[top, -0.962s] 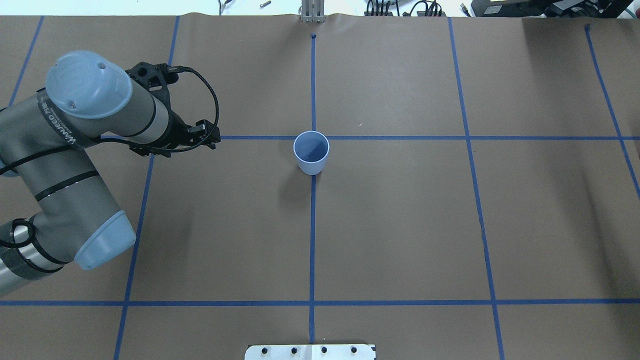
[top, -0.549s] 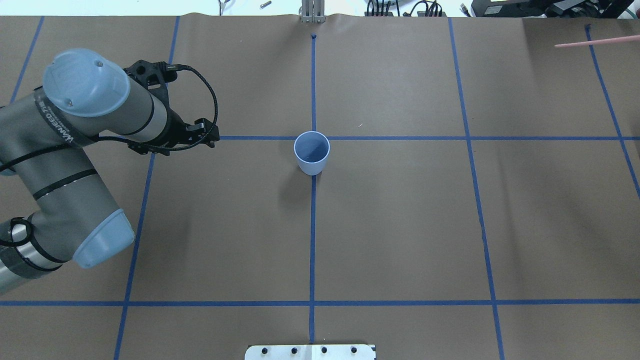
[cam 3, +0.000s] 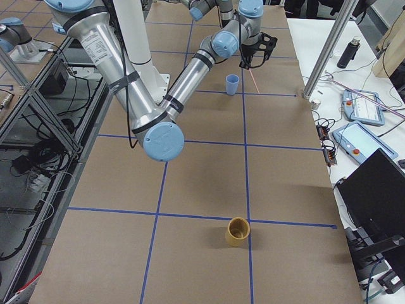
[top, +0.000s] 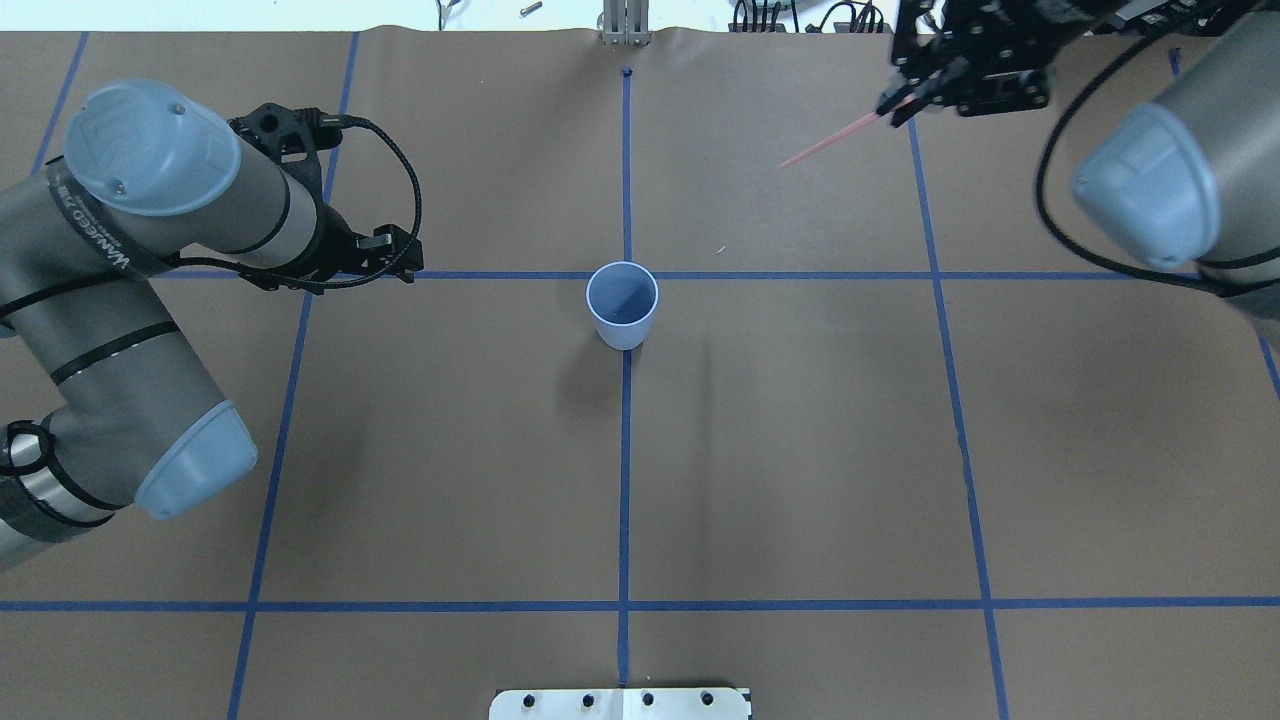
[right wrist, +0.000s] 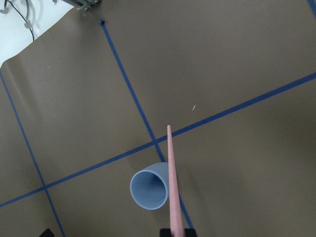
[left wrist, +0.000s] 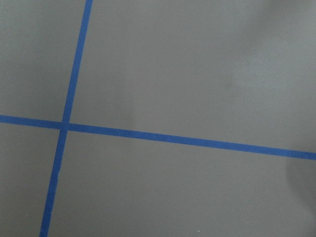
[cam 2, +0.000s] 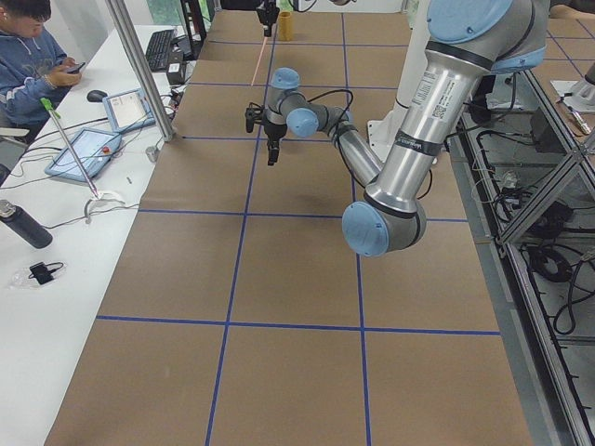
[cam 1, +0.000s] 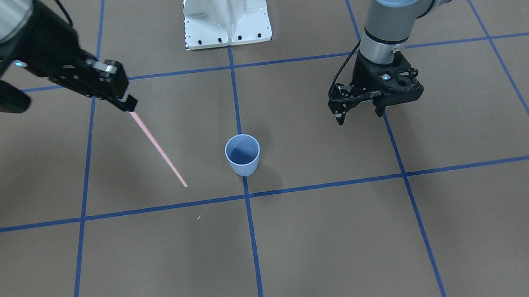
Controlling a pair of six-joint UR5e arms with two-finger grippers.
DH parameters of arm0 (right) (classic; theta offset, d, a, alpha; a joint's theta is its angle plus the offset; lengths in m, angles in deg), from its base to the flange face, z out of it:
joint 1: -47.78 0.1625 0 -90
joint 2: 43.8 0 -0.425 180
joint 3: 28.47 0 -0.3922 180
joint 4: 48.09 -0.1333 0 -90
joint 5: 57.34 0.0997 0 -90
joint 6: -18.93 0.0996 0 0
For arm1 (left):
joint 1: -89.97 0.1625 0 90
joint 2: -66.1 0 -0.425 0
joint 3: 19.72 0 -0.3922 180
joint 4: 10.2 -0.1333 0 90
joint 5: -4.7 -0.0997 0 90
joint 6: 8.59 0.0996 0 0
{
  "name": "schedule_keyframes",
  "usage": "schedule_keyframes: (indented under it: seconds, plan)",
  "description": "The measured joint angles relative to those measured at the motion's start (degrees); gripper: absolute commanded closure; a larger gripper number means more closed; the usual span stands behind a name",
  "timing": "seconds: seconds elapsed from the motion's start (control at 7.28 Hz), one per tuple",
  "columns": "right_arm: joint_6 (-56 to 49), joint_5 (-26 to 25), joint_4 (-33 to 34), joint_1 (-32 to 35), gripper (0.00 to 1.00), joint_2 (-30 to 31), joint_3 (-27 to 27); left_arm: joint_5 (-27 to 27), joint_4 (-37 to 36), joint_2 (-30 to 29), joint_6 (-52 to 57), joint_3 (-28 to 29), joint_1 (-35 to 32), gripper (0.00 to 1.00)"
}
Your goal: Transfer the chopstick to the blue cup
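Pinching the chopstick (cam 1: 159, 149) by its upper end, the right gripper (cam 1: 128, 104) is holding it tilted in the air, with the tip pointing down, short of the blue cup (cam 1: 243, 154) and apart from it. The cup is standing upright and empty on the surface (cam 1: 352, 237). The left gripper (cam 1: 360, 116) is hovering spread, holding nothing. This looks like the carry step. Next is calling for lining the tip over the cup mouth, lowering, then letting go.
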Motion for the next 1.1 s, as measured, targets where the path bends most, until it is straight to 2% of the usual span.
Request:
schedule_keyframes:
  seconds: [0.41,1.1]
  plan:
    - [3.4,-0.2,0.0,-6.1,1.0,-4.5,-3.7,0.0,0.0,0.0,0.1,0.1,-0.1,0.02]
    - [3.7,0.0,0.2,-8.8,1.0,-6.3,-6.8,0.0,0.1,0.1,0.0,0.8,0.1,0.02]
